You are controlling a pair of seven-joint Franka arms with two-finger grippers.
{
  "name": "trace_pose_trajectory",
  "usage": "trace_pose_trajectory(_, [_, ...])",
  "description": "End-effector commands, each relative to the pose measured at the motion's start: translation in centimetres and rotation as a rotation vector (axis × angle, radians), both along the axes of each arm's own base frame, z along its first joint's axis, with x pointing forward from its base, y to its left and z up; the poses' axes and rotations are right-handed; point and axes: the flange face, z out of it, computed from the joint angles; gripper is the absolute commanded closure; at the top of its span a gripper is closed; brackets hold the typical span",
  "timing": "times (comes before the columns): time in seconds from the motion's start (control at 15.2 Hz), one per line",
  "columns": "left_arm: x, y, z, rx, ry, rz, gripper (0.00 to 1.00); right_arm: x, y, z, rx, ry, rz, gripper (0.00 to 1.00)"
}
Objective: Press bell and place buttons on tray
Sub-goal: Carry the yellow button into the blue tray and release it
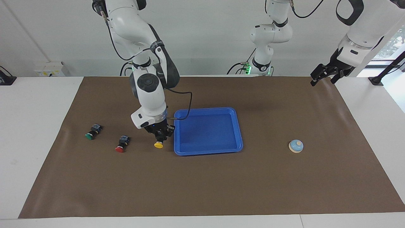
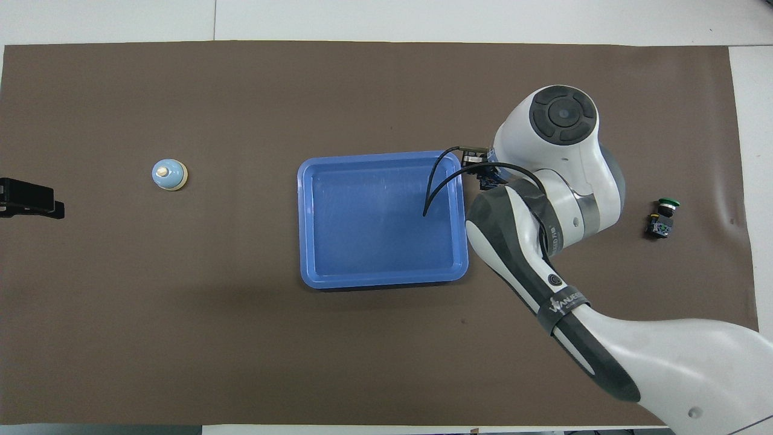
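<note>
My right gripper (image 1: 160, 136) is shut on the yellow button (image 1: 158, 144) and holds it up in the air over the mat, just beside the blue tray (image 1: 234, 114) at its edge toward the right arm's end. In the overhead view the right arm hides most of this button. The red button (image 1: 121, 144) and the green button (image 1: 92, 132) (image 2: 663, 217) lie on the mat toward the right arm's end. The light-blue bell (image 1: 296, 146) (image 2: 169, 174) stands toward the left arm's end. My left gripper (image 1: 322, 74) (image 2: 30, 199) waits raised over the mat's edge, open. The tray (image 2: 308, 266) holds nothing.
A brown mat (image 1: 202, 186) covers the table's middle, with white table surface (image 1: 31, 126) around it. The right arm's black cable (image 2: 438, 181) hangs over the tray's corner. A third arm's base (image 1: 261, 68) stands at the robots' edge.
</note>
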Motion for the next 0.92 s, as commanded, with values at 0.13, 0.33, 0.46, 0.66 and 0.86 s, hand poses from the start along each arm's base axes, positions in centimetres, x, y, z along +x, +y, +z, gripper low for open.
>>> trace_pose_trajectory(0.13, [-0.5, 0.0, 0.5, -0.004, -0.002, 0.005, 0.0, -2.1, 4.6, -0.4, 0.006, -0.008, 0.033, 1.0])
trace_pose_trajectory(0.33, [-0.5, 0.0, 0.5, -0.004, -0.002, 0.005, 0.0, -3.8, 6.2, -4.3, 0.042, -0.046, 0.032, 1.0])
trace_pose_trajectory(0.46, [-0.5, -0.1, 0.5, -0.004, -0.002, 0.004, 0.0, -4.9, 7.6, -5.9, 0.051, -0.049, 0.053, 1.0])
trace_pose_trajectory(0.66, [-0.5, -0.1, 0.5, -0.004, -0.002, 0.004, 0.0, -5.4, 7.7, -6.9, 0.052, -0.05, 0.067, 1.0])
trace_pose_trajectory(0.86, [-0.5, -0.1, 0.4, -0.004, 0.001, 0.004, 0.0, -6.8, 8.4, -8.3, 0.06, -0.057, 0.093, 1.0])
